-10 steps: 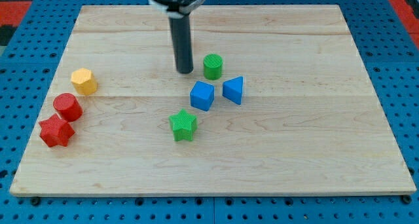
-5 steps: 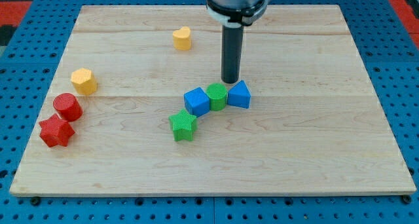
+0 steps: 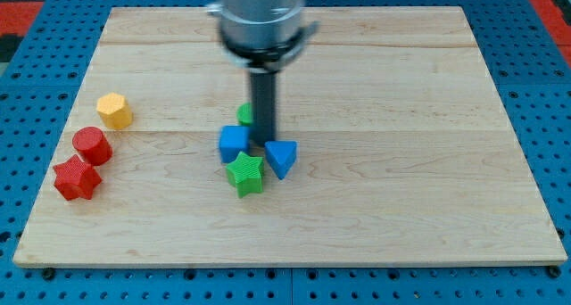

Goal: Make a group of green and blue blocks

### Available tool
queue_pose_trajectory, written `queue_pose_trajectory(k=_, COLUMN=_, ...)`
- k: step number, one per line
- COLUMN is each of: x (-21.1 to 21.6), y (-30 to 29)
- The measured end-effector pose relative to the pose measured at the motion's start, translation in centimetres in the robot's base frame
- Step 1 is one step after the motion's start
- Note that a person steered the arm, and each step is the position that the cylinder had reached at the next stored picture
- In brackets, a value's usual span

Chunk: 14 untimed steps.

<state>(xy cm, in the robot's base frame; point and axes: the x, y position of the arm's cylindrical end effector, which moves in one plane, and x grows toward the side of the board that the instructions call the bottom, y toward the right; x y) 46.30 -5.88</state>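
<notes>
The green and blue blocks sit bunched together a little to the view's left of the middle of the wooden surface (image 3: 401, 189). The green star (image 3: 245, 173) lies lowest in the bunch. Just above it and slightly toward the view's left is the blue cube (image 3: 234, 144), touching or all but touching the star. To the view's right of the star is the blue triangular block (image 3: 281, 156), close beside it, with one corner pointing toward the view's bottom. Another green block (image 3: 244, 114) peeks out above the cube; my rod covers most of it, so I cannot make out its shape.

I carry no claw, only a straight dark rod, so there is nothing to open, close or hold. My tip (image 3: 264, 145) comes down in the middle of the bunch, between the blue cube and the blue triangular block and just above the green star.

Well apart, near the surface's left edge in the view, stand the other blocks: a yellow block (image 3: 114, 110) uppermost, a red cylinder (image 3: 92, 145) below it, and a red star (image 3: 76, 177) lowest, just beside the cylinder.
</notes>
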Motion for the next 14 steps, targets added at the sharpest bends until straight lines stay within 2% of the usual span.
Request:
queue_pose_trajectory(k=1, x=-1.1, y=1.1)
queue_pose_trajectory(k=2, x=-3.7, y=3.9)
queue_pose_trajectory(k=3, x=-6.6, y=3.9)
queue_pose_trajectory(k=4, x=-9.5, y=-0.1)
queue_pose_trajectory(k=7, x=0.7, y=-1.2)
queue_pose_trajectory(k=8, x=2.3, y=-1.2)
queue_pose_trajectory(k=9, x=2.6, y=-1.0)
queue_pose_trajectory(k=10, x=-1.1, y=-0.9)
queue_pose_trajectory(k=11, x=-3.9, y=-3.7)
queue_pose_trajectory(k=13, x=2.2, y=-4.6)
queue_pose_trajectory(k=14, x=1.9, y=-3.8)
